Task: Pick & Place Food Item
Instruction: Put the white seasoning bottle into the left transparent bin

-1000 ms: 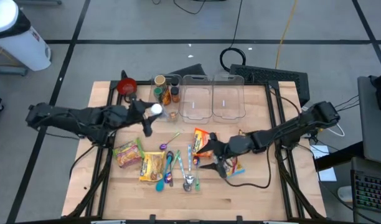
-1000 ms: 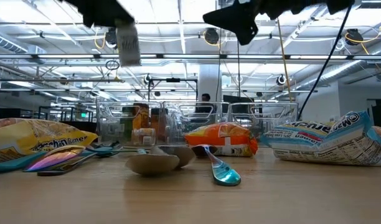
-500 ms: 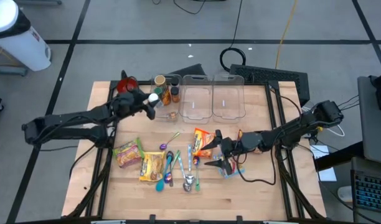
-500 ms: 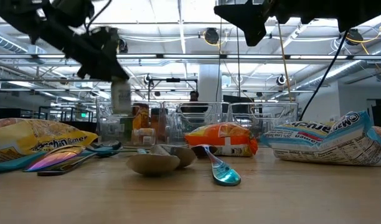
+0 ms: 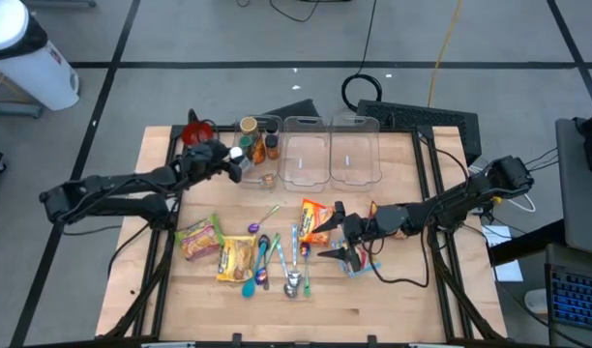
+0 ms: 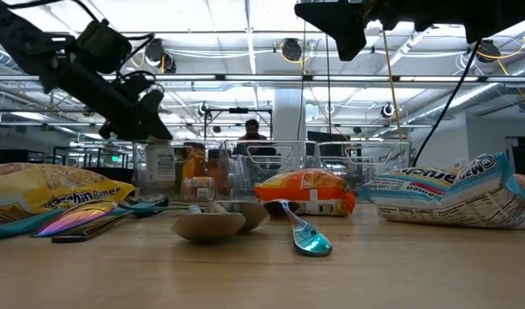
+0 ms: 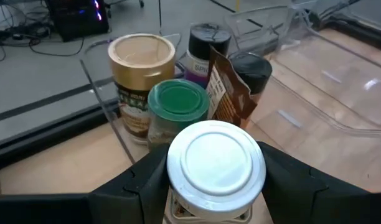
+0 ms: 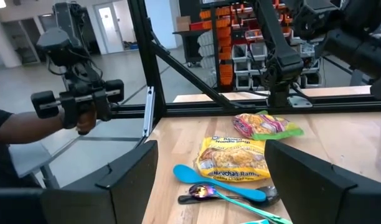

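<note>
Now that the left gripper (image 5: 233,160) has lowered its pinched white-lidded glass jar (image 7: 214,163) toward the clear plastic bin (image 7: 100,81) at 11 o'clock, release looks near; right gripper (image 5: 337,253) hovers spread.

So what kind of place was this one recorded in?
Most likely a robotics lab or workshop: a wooden table on a bare concrete floor, orange parts bins on shelving behind it, and industrial ceiling trusses across a large open hall.
</note>
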Action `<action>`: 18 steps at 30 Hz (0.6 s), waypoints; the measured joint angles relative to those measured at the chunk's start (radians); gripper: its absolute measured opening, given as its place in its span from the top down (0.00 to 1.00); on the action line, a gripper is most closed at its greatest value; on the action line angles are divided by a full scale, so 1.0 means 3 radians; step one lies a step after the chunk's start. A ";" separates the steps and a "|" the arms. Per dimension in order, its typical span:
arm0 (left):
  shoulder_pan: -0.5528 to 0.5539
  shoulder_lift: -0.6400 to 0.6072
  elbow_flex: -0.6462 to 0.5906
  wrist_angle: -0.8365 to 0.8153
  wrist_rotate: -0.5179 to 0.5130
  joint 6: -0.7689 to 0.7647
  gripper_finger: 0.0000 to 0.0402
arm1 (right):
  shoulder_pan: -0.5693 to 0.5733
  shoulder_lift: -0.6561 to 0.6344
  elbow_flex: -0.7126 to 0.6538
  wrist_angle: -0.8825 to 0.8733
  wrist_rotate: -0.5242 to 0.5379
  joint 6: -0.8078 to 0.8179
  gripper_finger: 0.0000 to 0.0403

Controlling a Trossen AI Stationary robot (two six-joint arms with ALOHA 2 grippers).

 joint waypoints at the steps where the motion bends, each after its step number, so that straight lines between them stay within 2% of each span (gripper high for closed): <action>1: 0.0000 0.0044 0.0000 0.0036 0.0007 0.0000 0.48 | 0.0000 0.0000 0.0000 0.0000 0.0002 -0.0019 0.29; 11: 0.0000 0.0497 0.0002 0.0408 0.0026 -0.0014 0.48 | 0.0000 0.0000 0.0000 0.0014 0.0010 -0.0048 0.28; 18: 0.0000 0.0606 0.0011 0.0508 0.0019 -0.0015 0.48 | 0.0000 0.0000 0.0000 0.0013 0.0010 -0.0048 0.28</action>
